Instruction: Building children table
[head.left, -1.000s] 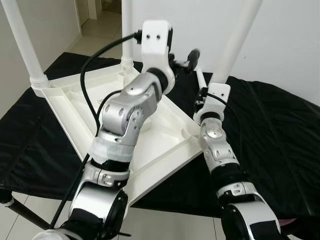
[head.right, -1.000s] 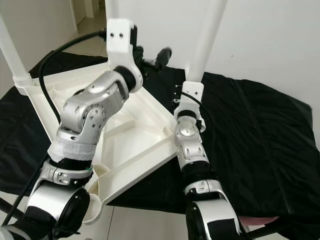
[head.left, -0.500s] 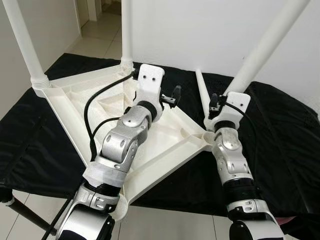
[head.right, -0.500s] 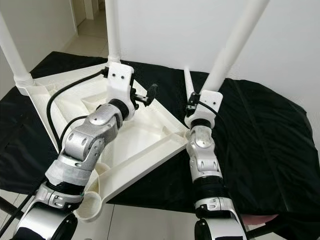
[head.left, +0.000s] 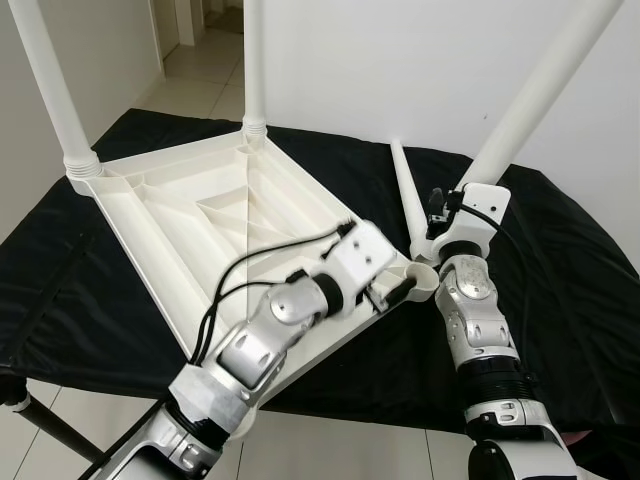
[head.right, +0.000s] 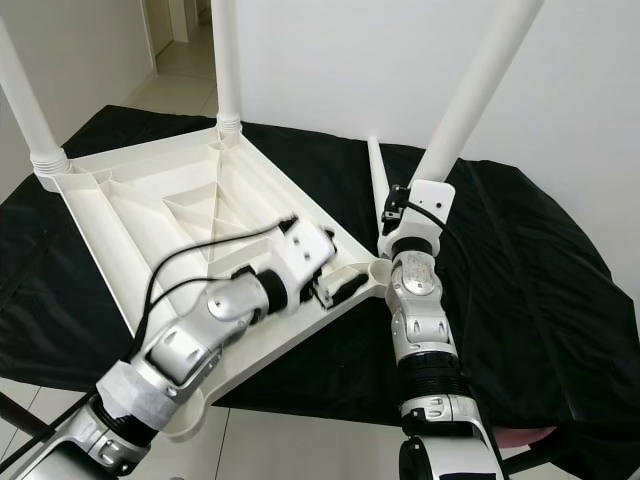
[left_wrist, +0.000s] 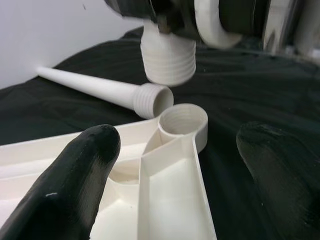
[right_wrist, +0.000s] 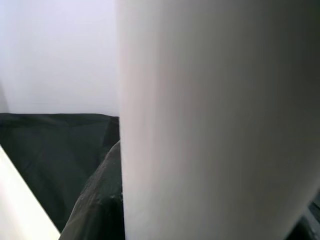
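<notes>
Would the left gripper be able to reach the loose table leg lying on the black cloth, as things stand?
Probably yes: the left gripper is open at the tabletop's corner socket, and the loose leg lies just beyond it on the cloth, though the leg held by the right gripper hangs close above.

Tabletop (head.left: 180, 215) inverted on cloth (head.left: 560, 290); loose leg (head.left: 405, 195) lying R of it

The scene is seen from the head, looking forward and down, by both eye views, so the same upturned table top (head.left: 215, 215) on the black cloth (head.left: 560, 290) is shared. The corner socket (left_wrist: 183, 121) is seen close up by the left wrist view, while the right wrist view is pressed right against a white leg (right_wrist: 215, 120).
</notes>
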